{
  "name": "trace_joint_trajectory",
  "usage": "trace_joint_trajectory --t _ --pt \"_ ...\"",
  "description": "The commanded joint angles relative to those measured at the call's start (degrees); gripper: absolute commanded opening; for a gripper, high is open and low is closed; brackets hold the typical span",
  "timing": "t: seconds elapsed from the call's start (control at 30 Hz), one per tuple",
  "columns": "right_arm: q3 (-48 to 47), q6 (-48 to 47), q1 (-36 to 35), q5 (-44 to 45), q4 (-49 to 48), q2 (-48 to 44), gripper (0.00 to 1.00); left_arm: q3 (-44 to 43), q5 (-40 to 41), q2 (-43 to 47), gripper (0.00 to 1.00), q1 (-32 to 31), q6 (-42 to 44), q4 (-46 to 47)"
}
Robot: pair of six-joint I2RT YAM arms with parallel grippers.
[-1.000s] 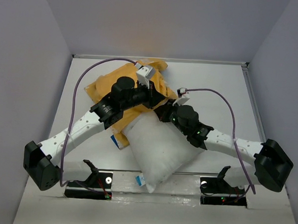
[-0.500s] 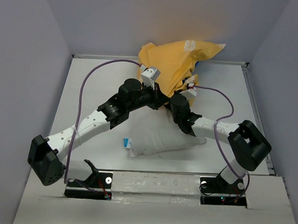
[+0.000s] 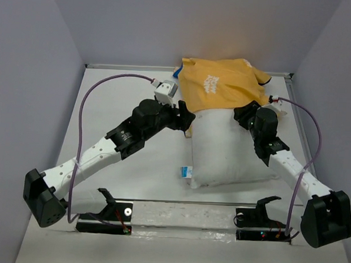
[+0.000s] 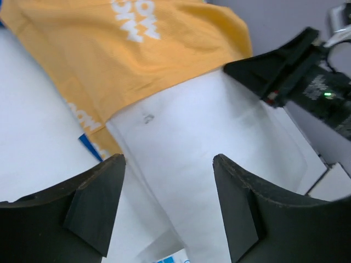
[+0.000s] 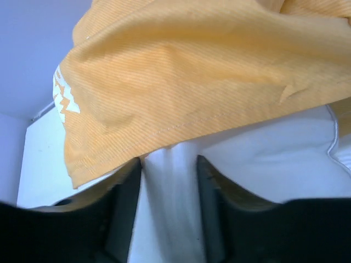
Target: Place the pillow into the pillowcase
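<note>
Currently we list: pillowcase [image 3: 222,90] over far end of pillow [image 3: 233,155]; left gripper [image 4: 167,181] spread, right gripper [image 5: 168,175] parted, likely for regripping.

**Both arms reached out, both grippers open**

The left arm [image 3: 104,151] stretches diagonally from its base toward the middle of the table, pretty much straightened out. The left gripper [image 3: 185,117] has its jaws spread wide. The right arm [image 3: 291,170] angles up and inward from its base. The right gripper [image 3: 245,114] is parted too, just narrower. The grippers sit well apart, the right one lower.
</note>
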State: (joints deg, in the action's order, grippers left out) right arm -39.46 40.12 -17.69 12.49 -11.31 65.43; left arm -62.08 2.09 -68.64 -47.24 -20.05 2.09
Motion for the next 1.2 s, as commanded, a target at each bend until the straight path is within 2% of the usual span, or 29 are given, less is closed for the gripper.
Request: trace_joint_trajectory --t 0.0,0.07,0.17,0.2,0.37,0.53,0.77,0.87,1.03,1.1,1.13,1.17 --pt "-5.09 -9.07 1.61 -12.83 9.96 -4.50 0.65 12.47 5.94 3.43 0.76 7.48 -5.15 5.27" --pt "-7.63 -11.54 1.61 -17.21 15.84 -5.92 0.71 16.01 1.89 2.03 0.74 10.84 -5.44 9.05" --pt "-8.96 -14.71 1.61 -21.53 19.39 -9.52 0.79 17.96 -0.41 -3.50 0.73 11.47 -1.67 14.16" --pt "-10.10 -15.68 1.61 -22.24 22.09 -10.14 0.80 18.22 -4.07 -4.82 0.72 11.47 -0.26 17.83" --pt "-12.13 -17.97 0.91 -27.51 26.78 -11.03 0.81 15.16 -3.66 -14.05 0.72 11.30 6.95 23.39" --pt "-12.13 -18.94 -2.51 -27.52 28.36 -10.32 0.82 12.43 -8.59 -19.06 0.71 10.51 9.33 30.51" --pt "-13.62 -20.17 -12.27 -16.99 30.47 -6.11 0.84 3.91 -7.01 -27.59 0.66 10.42 11.61 30.70" --pt "-14.67 -20.34 -13.77 -13.56 30.91 -4.00 0.85 0.57 -8.94 -30.67 0.66 10.42 13.02 30.43" --pt "-17.57 -20.96 -15.71 -3.10 34.16 -0.75 0.88 -3.65 -6.66 -34.79 0.62 10.42 14.60 29.20" --pt "-18.37 -21.13 -16.40 -0.20 35.47 1.01 0.89 -4.79 -5.17 -35.94 0.58 10.24 15.83 28.94" --pt "-18.63 -21.13 -17.02 0.77 35.65 1.54 0.92 -5.93 -1.07 -36.73 0.54 10.15 16.10 28.42" --pt "-18.98 -21.22 -17.02 2.78 35.83 2.15 0.94 -6.20 1.06 -37.00 0.43 9.98 16.36 28.41"
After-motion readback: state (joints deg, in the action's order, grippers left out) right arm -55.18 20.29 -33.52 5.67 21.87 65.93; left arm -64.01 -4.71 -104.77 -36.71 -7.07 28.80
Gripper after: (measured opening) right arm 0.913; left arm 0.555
